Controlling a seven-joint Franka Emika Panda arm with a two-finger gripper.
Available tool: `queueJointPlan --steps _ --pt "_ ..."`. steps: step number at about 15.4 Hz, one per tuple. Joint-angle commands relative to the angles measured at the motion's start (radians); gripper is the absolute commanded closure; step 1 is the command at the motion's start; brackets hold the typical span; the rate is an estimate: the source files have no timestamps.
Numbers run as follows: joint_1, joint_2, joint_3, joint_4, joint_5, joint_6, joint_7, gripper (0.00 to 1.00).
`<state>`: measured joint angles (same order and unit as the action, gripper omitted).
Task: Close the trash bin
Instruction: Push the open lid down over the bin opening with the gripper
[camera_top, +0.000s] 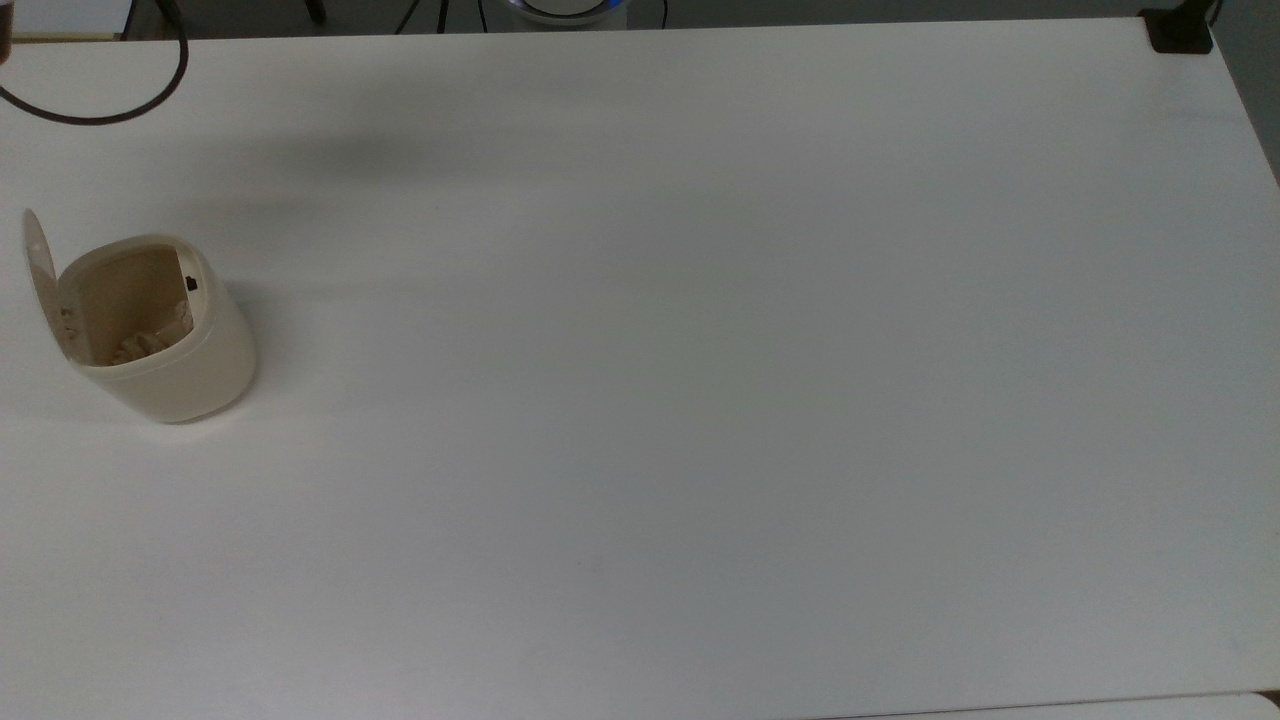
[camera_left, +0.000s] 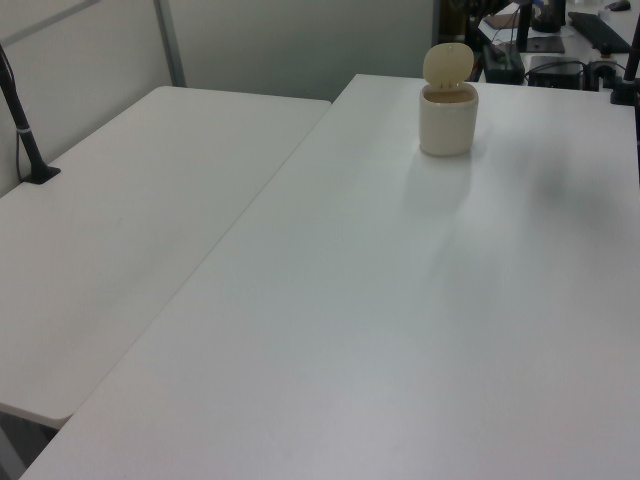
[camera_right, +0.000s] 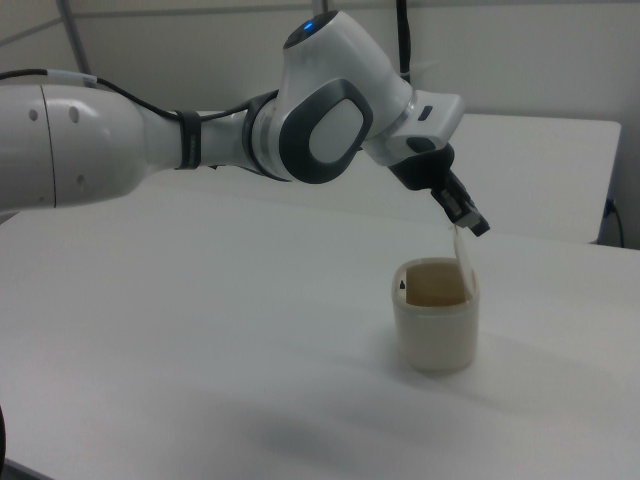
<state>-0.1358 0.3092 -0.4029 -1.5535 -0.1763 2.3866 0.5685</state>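
One small cream-beige plastic trash bin (camera_top: 165, 335) stands near the top view's left table edge, thin hinged lid (camera_right: 463, 250) upright; light and tippy, I judge, so push the lid's top edge gently, gripper (camera_right: 466, 215) just above, fingers shut.

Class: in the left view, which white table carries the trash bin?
The table on the left view's right; the trash bin stands near its far end, lid up.
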Motion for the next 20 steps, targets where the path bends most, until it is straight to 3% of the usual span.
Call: queueJointPlan --steps 1,14,20 --pt "0.019 -0.001 0.019 -0.007 -0.006 -0.052 -0.071 1.0" --pt "0.035 0.02 0.119 -0.033 0.011 -0.172 -0.157 1.0" --pt "0.036 0.06 0.128 -0.034 0.003 -0.165 -0.16 1.0"
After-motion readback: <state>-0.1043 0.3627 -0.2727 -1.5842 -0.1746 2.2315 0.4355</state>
